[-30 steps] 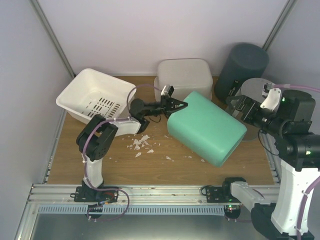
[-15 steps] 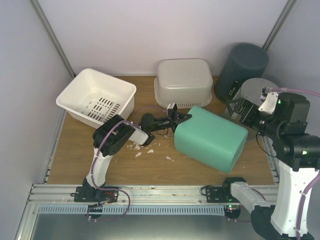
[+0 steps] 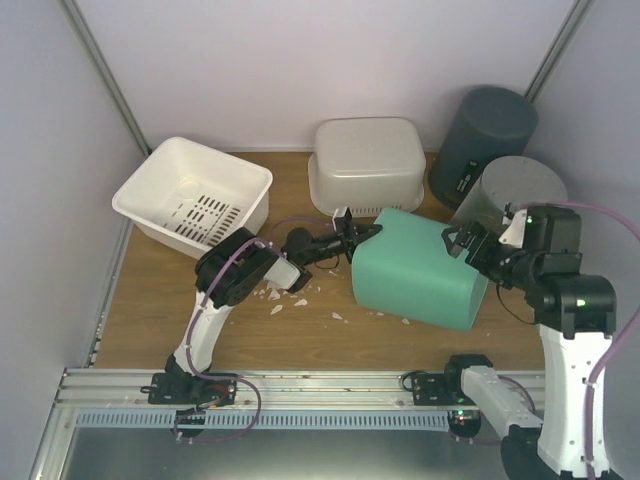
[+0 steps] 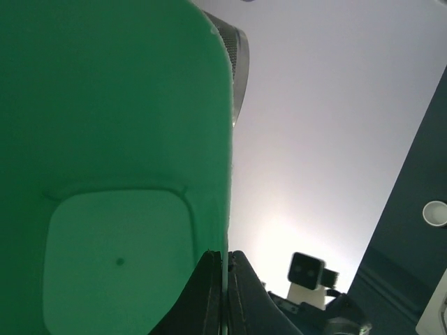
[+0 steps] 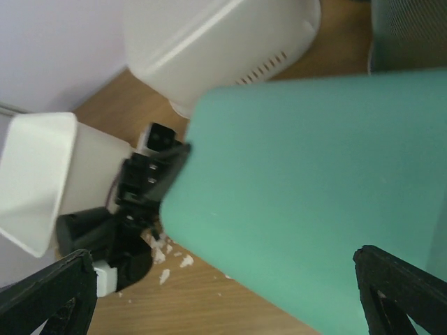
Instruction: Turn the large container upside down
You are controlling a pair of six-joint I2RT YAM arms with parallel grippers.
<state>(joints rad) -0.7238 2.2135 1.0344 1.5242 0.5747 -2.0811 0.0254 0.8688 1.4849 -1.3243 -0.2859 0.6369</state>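
The green container (image 3: 420,275) lies on its side right of the middle of the top view, its mouth turned toward the left of the frame and its closed base toward the right, with one long side down on the wooden counter (image 3: 150,320). The left arm (image 3: 235,275) reaches in from the lower left, and the left jaws are clamped on the container's rim at its upper left corner. In the left wrist view the two black fingers (image 4: 202,300) pinch the thin green wall between them at the bottom of the frame, and the container's inside and flat bottom fill the left half. The right arm (image 3: 555,270) stands at the right edge of the top view, and the right jaws are spread wide just off the container's upper right end, near its base. In the right wrist view one fingertip (image 5: 49,293) sits in each lower corner and the container's outer wall spans the space ahead of them; whether they touch it cannot be told. A white slotted basket (image 3: 190,195) sits at the upper left, an upturned white tub (image 3: 365,160) just behind the container, a dark bin (image 3: 487,125) and a grey bin (image 3: 515,185) at the upper right. White crumbs (image 3: 280,290) lie under the left arm.
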